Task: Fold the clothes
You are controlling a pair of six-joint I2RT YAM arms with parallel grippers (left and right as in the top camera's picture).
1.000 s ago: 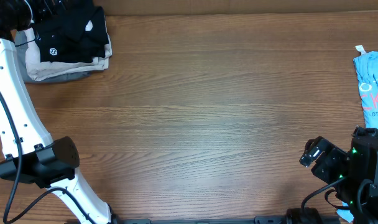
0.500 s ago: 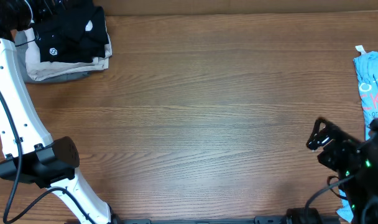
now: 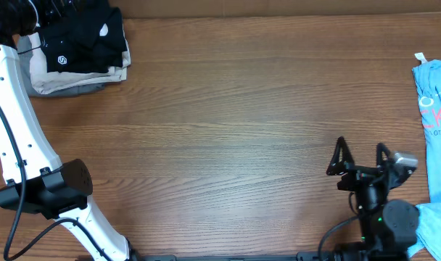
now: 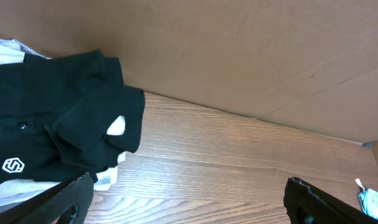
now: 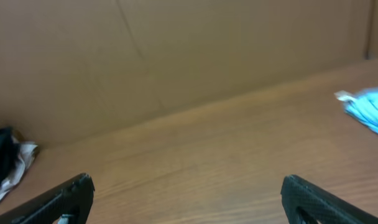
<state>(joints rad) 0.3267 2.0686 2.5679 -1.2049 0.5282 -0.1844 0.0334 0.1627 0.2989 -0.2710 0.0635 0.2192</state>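
Note:
The large black top with lettering shows in no view. My left gripper (image 4: 189,205) is open and empty, hovering by the far left corner over a folded black garment (image 3: 83,42) with a white tag patch and a small white logo (image 4: 46,130). My right gripper (image 3: 360,156) is open and empty above bare wood at the front right, its fingers spread wide in the right wrist view (image 5: 189,202).
The folded black garment lies on a stack of pale folded clothes (image 3: 64,81). A light blue printed shirt (image 3: 434,101) lies at the right edge, also in the right wrist view (image 5: 369,109). A brown cardboard wall (image 4: 251,50) runs along the table's far edge.
My right arm has swung from the right edge toward the left, and its gripper now points away from me over the table. The left arm has not moved.

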